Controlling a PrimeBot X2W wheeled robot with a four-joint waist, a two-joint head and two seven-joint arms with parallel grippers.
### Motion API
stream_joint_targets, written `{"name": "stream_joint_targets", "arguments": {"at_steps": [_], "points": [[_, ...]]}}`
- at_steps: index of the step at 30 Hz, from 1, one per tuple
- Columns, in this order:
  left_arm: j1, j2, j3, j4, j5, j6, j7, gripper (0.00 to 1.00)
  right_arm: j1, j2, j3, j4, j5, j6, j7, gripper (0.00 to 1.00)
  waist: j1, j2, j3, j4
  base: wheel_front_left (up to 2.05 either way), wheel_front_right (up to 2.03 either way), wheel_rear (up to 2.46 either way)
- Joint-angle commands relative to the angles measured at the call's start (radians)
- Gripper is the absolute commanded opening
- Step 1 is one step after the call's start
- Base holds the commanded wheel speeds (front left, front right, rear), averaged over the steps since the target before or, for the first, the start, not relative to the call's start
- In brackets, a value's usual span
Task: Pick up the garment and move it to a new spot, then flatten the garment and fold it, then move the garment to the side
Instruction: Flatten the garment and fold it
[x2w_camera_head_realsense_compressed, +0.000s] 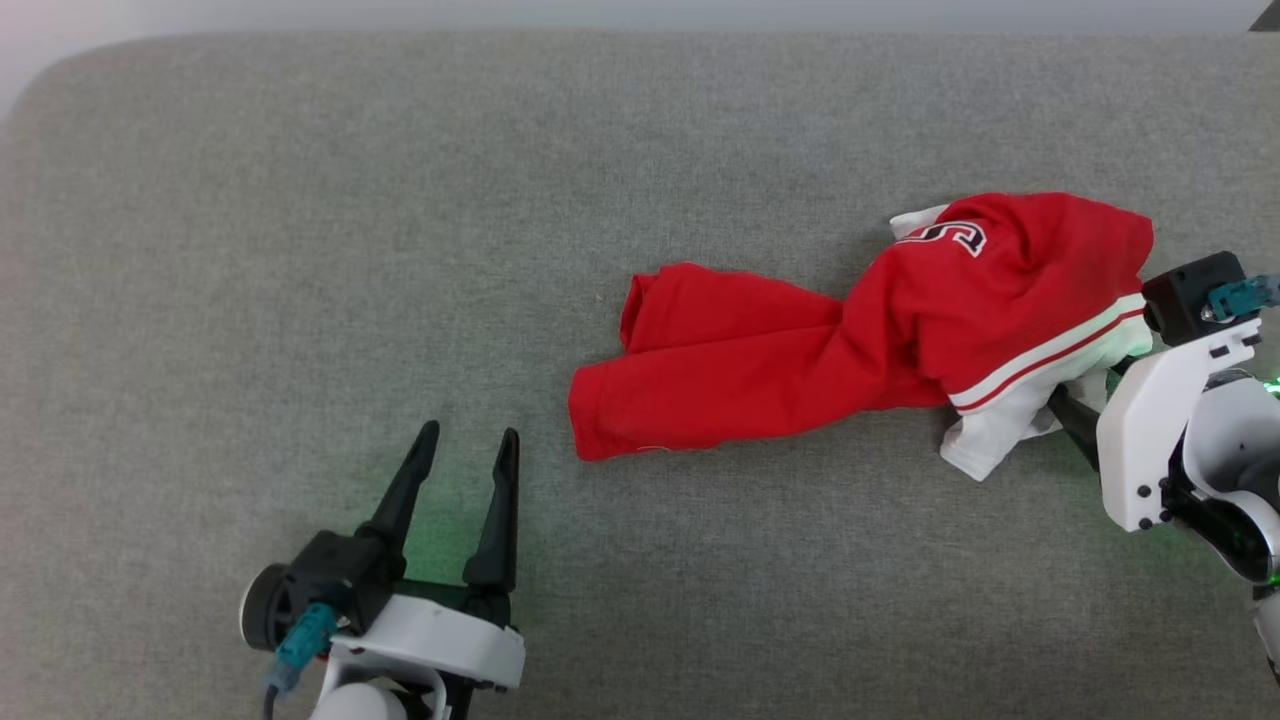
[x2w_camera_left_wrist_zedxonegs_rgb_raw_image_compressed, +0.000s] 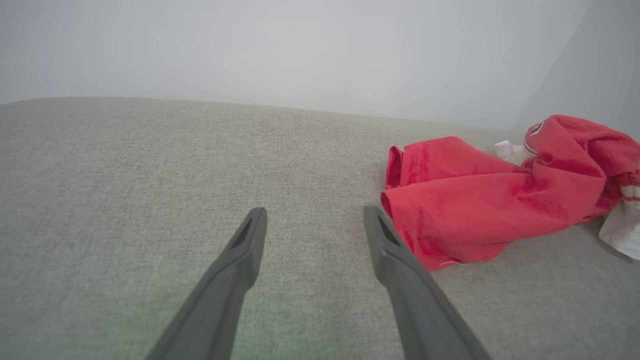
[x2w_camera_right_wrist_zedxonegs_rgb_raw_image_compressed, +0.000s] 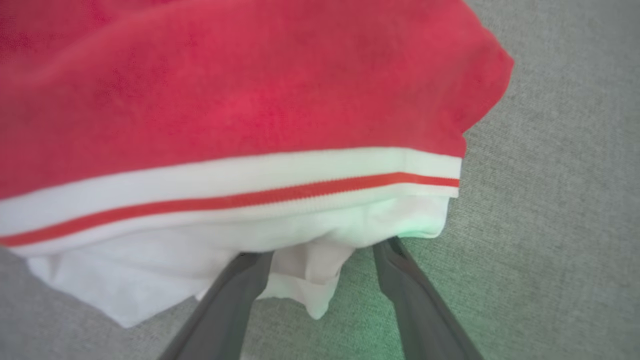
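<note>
Stretched across the right half of a grey woven fabric surface (x2w_camera_head_realsense_compressed: 300, 200): a small red basketball-style T-shirt (x2w_camera_head_realsense_compressed: 900, 330) with white short sleeves and white-and-red striped trim, bunched and twisted at its middle. Hem end toward the left, flat in loose folds; shoulder end humped up at the right, with part of a black, white-outlined print on top.

At the lower left of the head view: left gripper (x2w_camera_head_realsense_compressed: 470, 430), two long dark fingers spread wide, nothing between them, over bare surface near the hem corner and apart from it. In the left wrist view, same spread fingers (x2w_camera_left_wrist_zedxonegs_rgb_raw_image_compressed: 314, 212), red cloth (x2w_camera_left_wrist_zedxonegs_rgb_raw_image_compressed: 475, 205) just to their right, pale wall (x2w_camera_left_wrist_zedxonegs_rgb_raw_image_compressed: 300, 50) behind.

At the far right, beside a white wrist housing (x2w_camera_head_realsense_compressed: 1160, 430): right gripper (x2w_camera_right_wrist_zedxonegs_rgb_raw_image_compressed: 324, 250), fingers apart, not clamped, tips tucked at the edge of the white sleeve under the striped trim, a fold of white cloth hanging between them. Red body of the shirt (x2w_camera_right_wrist_zedxonegs_rgb_raw_image_compressed: 250, 90) close above.
</note>
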Motion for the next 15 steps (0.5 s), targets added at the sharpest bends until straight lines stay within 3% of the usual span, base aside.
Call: {"name": "stream_joint_targets", "arguments": {"at_steps": [1,3,11,15], "points": [[-0.012,-0.002,-0.002,0.003,-0.006,-0.004,0.000,1.00,-0.017,0.002,0.005,0.007,0.001,-0.001,-0.011,0.22,0.0000,-0.0001,0.008,0.001,0.00,0.00,0.00],[-0.018,-0.002,-0.002,0.006,-0.009,-0.004,0.000,1.00,-0.021,-0.005,0.018,0.017,-0.002,-0.001,-0.011,0.00,0.0000,-0.0001,0.012,0.001,0.00,0.00,0.00],[-0.015,-0.002,0.021,0.002,-0.017,-0.004,0.000,1.00,-0.021,-0.026,-0.003,-0.004,0.000,-0.001,-0.080,0.00,0.0000,-0.0001,0.018,-0.022,0.00,0.00,0.00],[-0.013,-0.002,0.032,-0.007,-0.021,-0.004,0.000,1.00,0.036,-0.080,-0.051,-0.066,-0.007,-0.001,-0.091,0.00,0.0000,-0.0001,0.025,-0.042,0.00,0.00,0.00]]}}
